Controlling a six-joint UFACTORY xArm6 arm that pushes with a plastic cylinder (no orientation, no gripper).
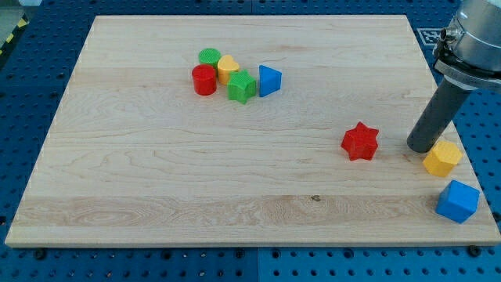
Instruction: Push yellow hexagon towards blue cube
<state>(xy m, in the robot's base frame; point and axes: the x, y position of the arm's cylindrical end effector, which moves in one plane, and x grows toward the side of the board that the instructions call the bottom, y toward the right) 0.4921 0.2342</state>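
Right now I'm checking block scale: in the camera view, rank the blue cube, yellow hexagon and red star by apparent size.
1. blue cube, largest, though nearest the view's bottom.
2. red star and yellow hexagon: too alike to rank.

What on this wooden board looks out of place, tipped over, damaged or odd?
Nothing looks damaged or spilled. One oddity: the blue cube block sits at the wooden board's bottom-right corner, very near its edge. The yellow hexagon block lies just above it, with my tip at its upper left.
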